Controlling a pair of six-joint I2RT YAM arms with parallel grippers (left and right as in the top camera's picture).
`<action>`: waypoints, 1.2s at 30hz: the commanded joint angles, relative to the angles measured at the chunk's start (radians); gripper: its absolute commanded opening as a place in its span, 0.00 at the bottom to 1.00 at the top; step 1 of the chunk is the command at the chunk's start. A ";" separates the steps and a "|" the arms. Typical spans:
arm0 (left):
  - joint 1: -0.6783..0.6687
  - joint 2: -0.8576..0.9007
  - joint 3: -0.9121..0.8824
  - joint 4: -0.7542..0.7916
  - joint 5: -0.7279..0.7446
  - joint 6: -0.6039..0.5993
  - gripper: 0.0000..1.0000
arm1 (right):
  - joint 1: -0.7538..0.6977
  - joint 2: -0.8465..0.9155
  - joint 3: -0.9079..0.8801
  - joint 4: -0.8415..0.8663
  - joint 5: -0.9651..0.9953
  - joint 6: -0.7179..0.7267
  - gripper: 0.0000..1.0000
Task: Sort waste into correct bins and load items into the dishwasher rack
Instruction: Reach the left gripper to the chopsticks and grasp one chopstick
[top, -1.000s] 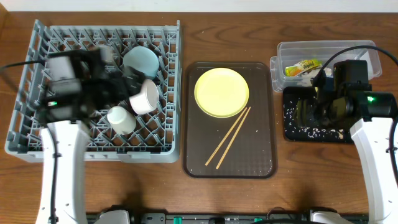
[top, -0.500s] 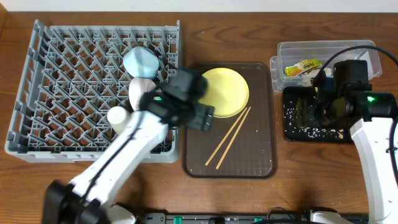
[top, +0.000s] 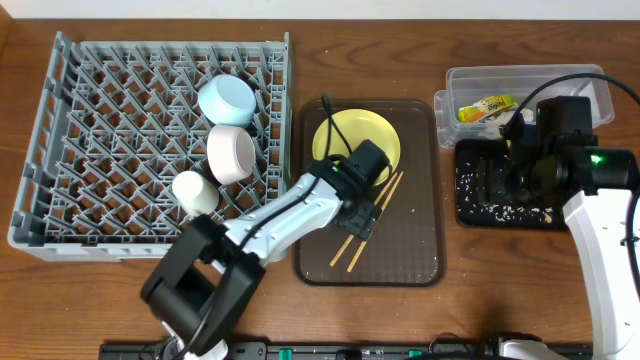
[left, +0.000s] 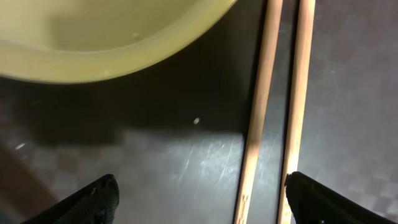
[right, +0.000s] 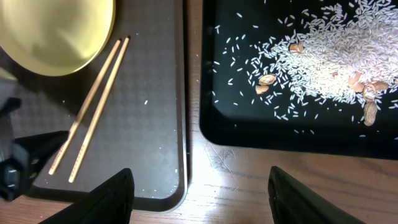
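Observation:
The wooden chopsticks (top: 372, 218) lie side by side on the dark brown serving tray (top: 420, 262), next to the round yellow plate (top: 345, 135). My left gripper (top: 362, 212) is open and low over the tray, its fingers straddling the chopsticks (left: 273, 112) just below the plate's rim (left: 93, 43). My right gripper (top: 500, 178) is open and empty over the black tray (right: 298, 134), which holds rice scraps (right: 323, 56). The grey rack (top: 100, 150) holds the light blue bowl (top: 225, 100), the white-pink bowl (top: 230, 152) and the white cup (top: 195, 190). The yellow-green wrapper (top: 485, 106) lies in the clear tub (top: 590, 85).
The bare wooden table runs between the brown tray and the black tray (right: 193, 93). The left arm reaches from the front edge across the rack's near right corner. A black cable loops over the clear tub.
My left arm has swung from over the rack to the right and come down over the chopsticks on the brown tray. The right arm has not moved.

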 joint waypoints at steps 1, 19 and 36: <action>-0.005 0.036 -0.011 0.009 -0.028 0.008 0.86 | 0.000 -0.011 0.011 -0.001 0.009 -0.008 0.67; -0.005 0.132 -0.012 0.002 -0.014 0.008 0.19 | 0.000 -0.011 0.011 -0.001 0.010 -0.008 0.67; -0.005 -0.034 -0.004 -0.126 -0.008 0.060 0.06 | 0.000 -0.011 0.011 -0.001 0.010 -0.008 0.67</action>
